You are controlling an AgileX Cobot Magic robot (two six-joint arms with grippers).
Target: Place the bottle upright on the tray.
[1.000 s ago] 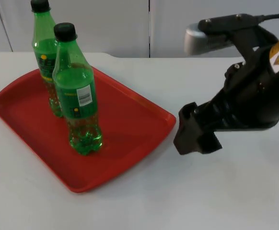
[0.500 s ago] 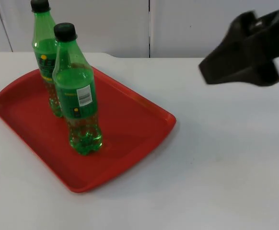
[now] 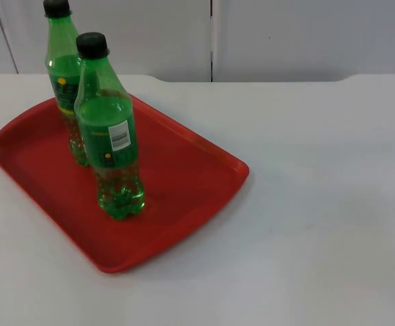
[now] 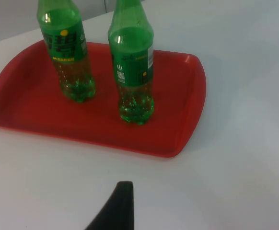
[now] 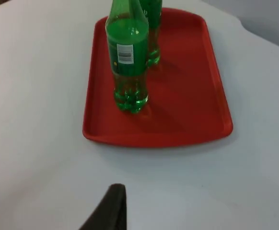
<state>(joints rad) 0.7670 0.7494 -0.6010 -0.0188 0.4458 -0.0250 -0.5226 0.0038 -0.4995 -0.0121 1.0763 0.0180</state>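
Note:
Two green bottles with black caps stand upright on the red tray [image 3: 184,170]. The nearer bottle [image 3: 109,136] is toward the tray's middle, and the farther bottle [image 3: 63,75] stands close behind it at the back left. My left gripper [image 4: 120,206] hangs above the bare table, short of the tray [image 4: 178,105], and looks onto both bottles [image 4: 132,67]. My right gripper [image 5: 111,208] is also over bare table, well back from the tray [image 5: 187,86] and the nearer bottle [image 5: 126,57]. Nothing is seen held in either gripper.
The white table [image 3: 320,204] stretches wide to the right of and in front of the tray. The grey partition wall [image 3: 286,34] closes the far edge.
My right arm, which hung beside the tray's right edge a second ago, has pulled up and away to the right, out of the top view. Bottles and tray have not moved.

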